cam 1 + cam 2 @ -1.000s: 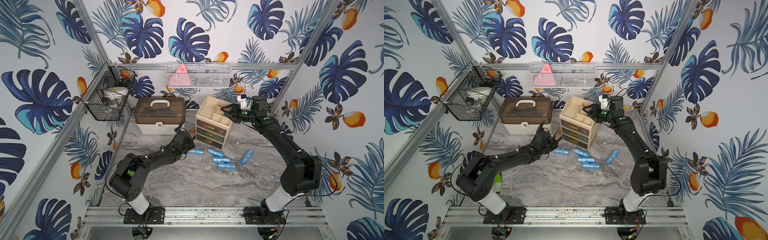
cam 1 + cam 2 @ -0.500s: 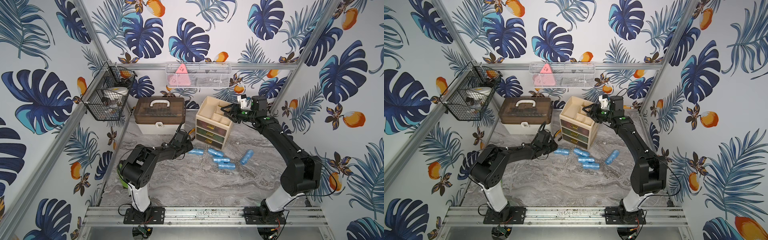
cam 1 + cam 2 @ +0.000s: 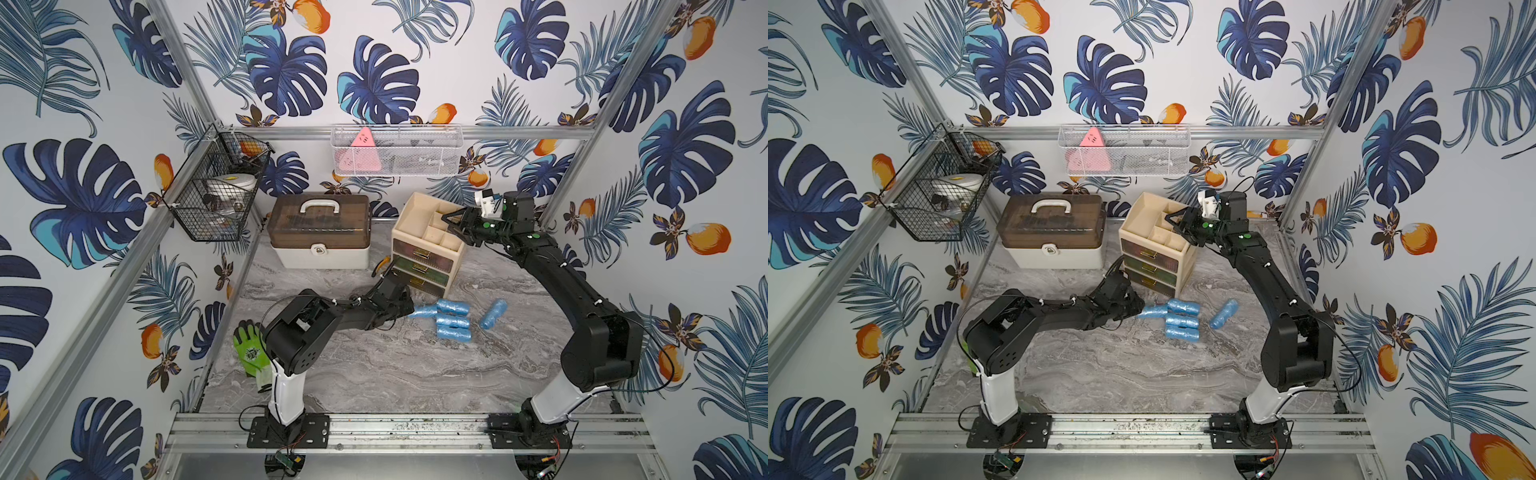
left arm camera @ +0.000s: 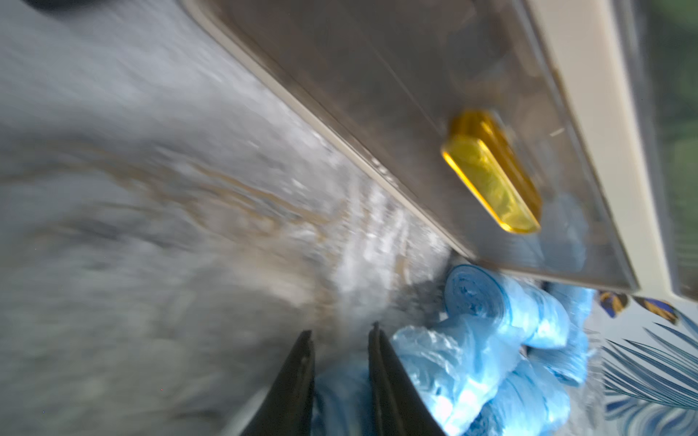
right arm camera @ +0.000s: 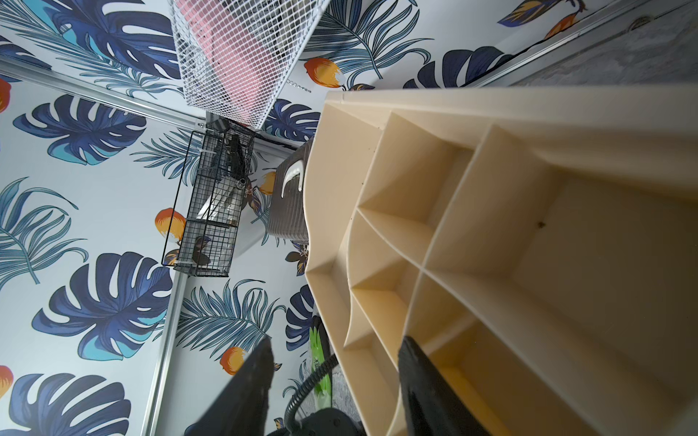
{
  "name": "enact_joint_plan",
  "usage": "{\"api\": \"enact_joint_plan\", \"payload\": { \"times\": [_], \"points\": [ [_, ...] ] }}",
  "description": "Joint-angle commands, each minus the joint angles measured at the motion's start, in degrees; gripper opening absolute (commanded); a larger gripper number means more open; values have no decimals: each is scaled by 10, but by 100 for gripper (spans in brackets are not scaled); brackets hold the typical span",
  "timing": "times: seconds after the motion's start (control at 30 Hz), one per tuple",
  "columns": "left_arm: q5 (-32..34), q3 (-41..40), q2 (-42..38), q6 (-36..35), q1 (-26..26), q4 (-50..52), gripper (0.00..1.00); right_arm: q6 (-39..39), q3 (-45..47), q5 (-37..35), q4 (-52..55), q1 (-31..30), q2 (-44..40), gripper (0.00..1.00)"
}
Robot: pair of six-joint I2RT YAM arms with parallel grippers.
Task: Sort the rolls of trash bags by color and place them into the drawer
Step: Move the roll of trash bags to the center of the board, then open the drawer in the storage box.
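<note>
Blue crinkly plastic is showing between the two black fingers of my left gripper (image 4: 341, 329). The fingers are standing only narrowly parted and pinching a blue roll (image 3: 422, 311) low over the desk (image 3: 374, 374). That roll is stretching out sideways, its far end just beside three more blue rolls (image 3: 453, 321) lying side by side in a row. A fifth roll (image 3: 493, 313) is lying apart from them, tilted, towards my right arm. All of them are sitting in front of the cream drawer chest (image 3: 428, 232). My left wrist camera is looking along the bottom drawer's smoky front and its yellow handle (image 4: 491, 173), but that view is blurring, so I cannot tell whether the drawer is ajar.

My right gripper (image 5: 336, 339) is hovering above the open compartments on top of the chest, its fingers standing well apart and holding nothing.

Grey marble veining is running across the desk. Leaf-and-fruit wallpaper is covering the walls, where a black wire basket (image 3: 216, 187) and a white mesh basket (image 3: 395, 151) are hanging. A brown-lidded box (image 3: 320, 224) is standing beside the chest, and a green glove (image 3: 249, 349) is lying near my left arm's base.
</note>
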State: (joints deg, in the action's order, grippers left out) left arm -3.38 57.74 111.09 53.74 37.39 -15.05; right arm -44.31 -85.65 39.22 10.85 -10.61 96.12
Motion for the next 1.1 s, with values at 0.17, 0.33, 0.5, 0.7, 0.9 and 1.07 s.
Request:
{"api": "enact_joint_plan", "payload": {
  "times": [0.17,0.33,0.5,0.7,0.9,1.07],
  "points": [
    [37,-47,-39,96,7,-97,31,-12,5,-17,112,8,8,56],
    [56,-82,-52,167,1,-188,34,-17,-2,-12,108,8,9,56],
    [43,-73,5,235,-8,-293,34,-25,1,-6,97,8,10,56],
    [62,-71,39,261,-11,-373,34,-20,0,-6,104,9,2,56],
    [84,-70,52,269,-14,-421,34,-29,-4,0,100,11,2,56],
    [94,-64,78,289,-15,-446,31,-33,-7,2,98,11,3,56]
  ]
}}
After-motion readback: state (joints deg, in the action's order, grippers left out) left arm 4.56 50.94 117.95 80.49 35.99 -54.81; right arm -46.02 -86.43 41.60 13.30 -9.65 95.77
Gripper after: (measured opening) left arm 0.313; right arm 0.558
